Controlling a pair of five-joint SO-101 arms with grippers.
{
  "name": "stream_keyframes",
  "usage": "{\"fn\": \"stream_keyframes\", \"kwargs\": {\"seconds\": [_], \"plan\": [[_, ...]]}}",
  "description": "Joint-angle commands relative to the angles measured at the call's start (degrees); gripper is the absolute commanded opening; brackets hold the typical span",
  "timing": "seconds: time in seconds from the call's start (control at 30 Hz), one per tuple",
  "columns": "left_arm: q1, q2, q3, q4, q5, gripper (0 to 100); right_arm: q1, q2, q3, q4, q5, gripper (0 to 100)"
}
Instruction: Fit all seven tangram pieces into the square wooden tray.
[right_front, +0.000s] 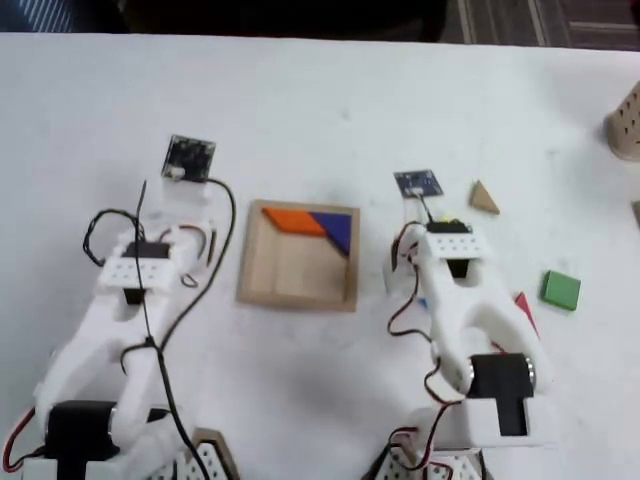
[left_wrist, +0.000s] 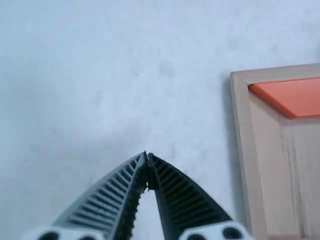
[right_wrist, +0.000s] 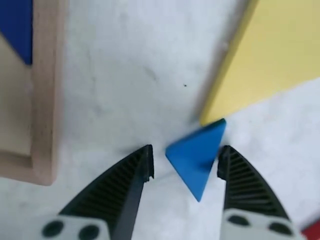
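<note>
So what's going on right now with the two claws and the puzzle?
Left gripper shut, over table beside tray. Right gripper open, straddling small blue triangle. Orange piece and dark blue piece in tray. Yellow piece crowds the triangle.

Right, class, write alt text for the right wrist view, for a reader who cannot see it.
The right gripper is open over a white table, its fingers either side of a small blue triangle. A yellow piece lies next to the triangle, and a corner of the wooden tray, holding a dark blue piece, is nearby.
</note>
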Motion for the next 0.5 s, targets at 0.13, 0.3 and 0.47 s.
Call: {"fn": "stream_keyframes", "kwargs": {"seconds": [0.13,0.3,0.47], "plan": [[-0.7,-2.7,-0.5,-1.8,0.0,3,3.7,4.1,-6.6,2.8,-0.6,20.9],[-0.6,-2.7,-0.5,-1.8,0.0,3,4.0,4.1,-6.4,3.1,-0.9,20.8],[-0.7,-2.7,-0.6,-1.8,0.0,3,5.4,4.1,-6.3,3.7,-0.9,13.4]]}}
